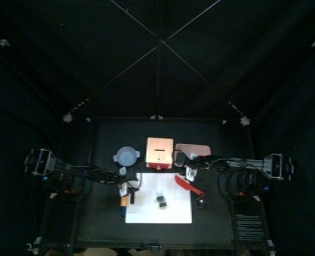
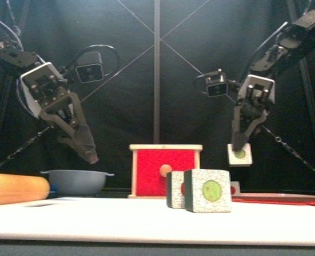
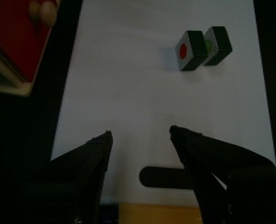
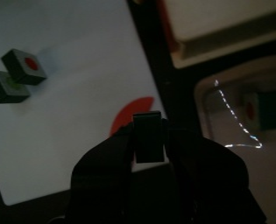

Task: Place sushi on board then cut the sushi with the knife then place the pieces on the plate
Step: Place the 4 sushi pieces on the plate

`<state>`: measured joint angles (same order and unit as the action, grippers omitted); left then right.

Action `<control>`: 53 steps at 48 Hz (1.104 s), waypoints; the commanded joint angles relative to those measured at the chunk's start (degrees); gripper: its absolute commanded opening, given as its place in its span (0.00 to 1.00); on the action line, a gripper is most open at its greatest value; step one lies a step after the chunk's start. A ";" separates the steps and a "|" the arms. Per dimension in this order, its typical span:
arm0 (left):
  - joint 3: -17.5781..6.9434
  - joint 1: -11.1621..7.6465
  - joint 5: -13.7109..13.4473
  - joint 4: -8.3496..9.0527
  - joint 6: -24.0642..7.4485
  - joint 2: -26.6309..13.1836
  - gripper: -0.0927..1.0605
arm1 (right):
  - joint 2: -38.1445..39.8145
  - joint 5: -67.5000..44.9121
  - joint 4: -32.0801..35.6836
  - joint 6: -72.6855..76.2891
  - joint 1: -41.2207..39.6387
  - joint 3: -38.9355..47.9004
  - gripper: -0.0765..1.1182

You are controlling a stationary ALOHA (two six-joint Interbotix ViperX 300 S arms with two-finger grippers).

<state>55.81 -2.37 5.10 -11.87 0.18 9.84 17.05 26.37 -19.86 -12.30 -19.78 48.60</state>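
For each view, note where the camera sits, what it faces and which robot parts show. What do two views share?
Top: high overhead, looking down on the white board; both arms show.
Front: table's front edge, level, facing two sushi pieces; both arms.
Left wrist: left arm, facing the board; open left gripper.
Right wrist: right arm, facing the board; right gripper holding a third piece.
Shared: both wrist views show the two pieces.
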 commanded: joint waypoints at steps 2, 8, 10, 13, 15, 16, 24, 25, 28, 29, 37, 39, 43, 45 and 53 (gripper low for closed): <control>-0.53 0.44 0.26 0.00 0.00 0.88 0.86 | 4.48 0.00 1.58 -0.18 -6.68 2.37 0.55; -0.79 1.05 0.35 0.00 -0.09 0.88 0.86 | 4.22 -0.09 3.69 -0.26 -12.30 3.25 0.55; -0.88 1.05 0.44 0.09 -0.18 0.88 0.86 | 3.43 -0.18 4.48 -0.26 -13.27 3.25 0.55; -0.88 1.05 0.44 0.09 -0.18 0.88 0.86 | 2.11 -0.26 5.71 -0.26 -14.33 3.16 0.55; -0.88 1.14 0.44 0.09 -0.18 0.88 0.86 | 0.97 -0.26 6.33 -0.26 -14.85 3.08 0.55; -0.97 1.23 0.44 0.09 -0.18 0.88 0.86 | 0.18 -0.35 6.86 -0.18 -15.21 3.16 0.55; -0.97 1.32 0.44 0.09 -0.26 0.88 0.86 | -3.87 -1.76 8.17 -0.26 -16.52 3.08 0.56; -0.97 1.32 0.35 0.09 -0.26 0.88 0.86 | -4.31 -2.11 8.44 -0.26 -16.52 2.99 0.57; -0.97 1.49 0.44 0.09 -0.26 0.88 0.86 | -5.36 -3.08 8.96 -0.26 -16.44 2.81 0.58; -0.97 1.58 0.44 0.09 -0.26 0.88 0.86 | -5.71 -3.34 9.14 -0.26 -16.35 2.64 0.59; -0.88 1.58 0.44 0.09 -0.18 0.88 0.86 | -6.33 -4.66 9.23 -0.18 -16.35 2.64 0.69; -0.88 1.58 0.44 0.09 -0.18 0.88 0.86 | -6.24 -4.66 9.14 -0.18 -16.26 2.64 0.72; -0.88 1.58 0.44 0.09 -0.18 0.88 0.87 | -5.45 -4.66 9.32 -0.18 -16.26 2.64 0.78; -0.88 1.58 0.35 0.09 -0.18 0.88 0.86 | -4.57 -4.48 9.40 -0.18 -16.26 2.64 0.80; -0.70 1.49 0.44 0.00 -0.09 0.88 0.86 | 0.97 -3.43 8.53 -0.18 -15.21 2.55 0.81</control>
<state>55.81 -0.97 5.10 -11.87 0.00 9.84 13.97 22.68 -10.81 -12.48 -35.77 52.29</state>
